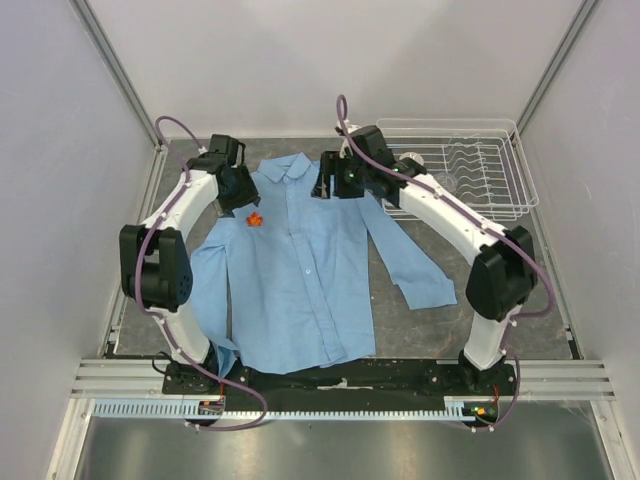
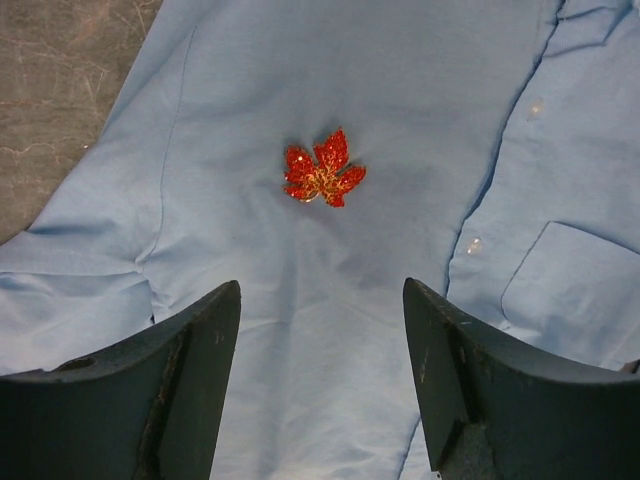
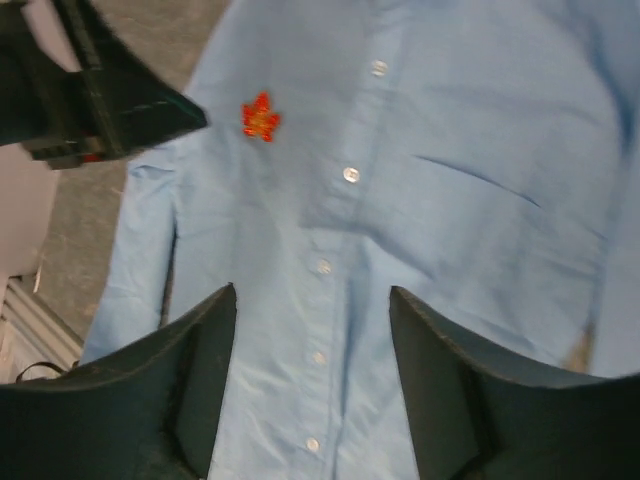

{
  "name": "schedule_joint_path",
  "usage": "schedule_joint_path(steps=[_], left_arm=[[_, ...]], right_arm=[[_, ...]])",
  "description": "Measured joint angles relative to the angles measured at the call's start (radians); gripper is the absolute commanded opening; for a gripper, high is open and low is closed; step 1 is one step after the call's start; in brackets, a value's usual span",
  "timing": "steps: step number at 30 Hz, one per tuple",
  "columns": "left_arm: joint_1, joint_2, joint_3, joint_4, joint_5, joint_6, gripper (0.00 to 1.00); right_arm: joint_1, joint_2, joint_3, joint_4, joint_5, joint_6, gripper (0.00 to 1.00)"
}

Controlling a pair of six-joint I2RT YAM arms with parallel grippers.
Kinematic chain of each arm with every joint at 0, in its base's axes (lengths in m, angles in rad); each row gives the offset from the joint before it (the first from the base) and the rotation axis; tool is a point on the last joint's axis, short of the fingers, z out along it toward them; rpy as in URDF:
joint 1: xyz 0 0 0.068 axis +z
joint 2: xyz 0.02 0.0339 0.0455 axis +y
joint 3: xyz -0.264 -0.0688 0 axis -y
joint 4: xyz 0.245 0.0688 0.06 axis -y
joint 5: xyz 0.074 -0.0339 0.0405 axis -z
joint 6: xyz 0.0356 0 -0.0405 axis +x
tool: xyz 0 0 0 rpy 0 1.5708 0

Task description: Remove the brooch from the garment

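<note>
The garment [image 1: 300, 270], a light blue button-up shirt, lies flat on the table with its collar at the far side. The brooch [image 1: 255, 218] is an orange-red leaf-shaped pin on the shirt's chest, left of the button line. My left gripper [image 1: 240, 198] hovers just behind the brooch [image 2: 323, 172], open and holding nothing [image 2: 321, 285]. My right gripper [image 1: 332, 188] hangs open over the shirt's right shoulder. In its wrist view its fingers [image 3: 312, 290] frame the button placket, with the brooch [image 3: 260, 117] ahead to the left, next to the left gripper's dark finger [image 3: 130, 110].
A white wire dish rack [image 1: 470, 170] stands at the back right, touching the right sleeve's upper end. Grey table surface [image 1: 500, 330] shows around the shirt. Enclosure walls stand close on the left, right and back. A metal rail [image 1: 340, 385] runs along the near edge.
</note>
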Motion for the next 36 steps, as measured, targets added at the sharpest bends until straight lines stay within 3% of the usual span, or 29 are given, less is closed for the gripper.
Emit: schedule_joint_path(steps=[5,6,11,14,15,19,36], left_arm=[[-0.029,0.082,0.056,-0.015,-0.040,0.006,0.63],[-0.035,0.098,0.065,-0.017,-0.050,0.010,0.56],[-0.050,0.201,0.131,-0.018,-0.058,0.035,0.50],[-0.053,0.263,0.174,-0.024,-0.066,0.047,0.52],[-0.053,0.282,0.193,-0.028,-0.073,0.048,0.58],[-0.056,0.330,0.246,-0.043,-0.103,0.047,0.65],[-0.088,0.388,0.299,-0.115,-0.187,-0.044,0.57]], right_arm=[[0.059,0.155,0.089,0.134,-0.050,0.065,0.39],[0.067,0.187,0.105,0.161,-0.059,0.080,0.34],[0.082,0.350,0.195,0.249,-0.100,0.138,0.25],[0.082,0.434,0.249,0.279,-0.115,0.163,0.24],[0.082,0.453,0.262,0.288,-0.120,0.170,0.26],[0.083,0.517,0.294,0.331,-0.147,0.204,0.27],[0.109,0.607,0.317,0.384,-0.179,0.268,0.24]])
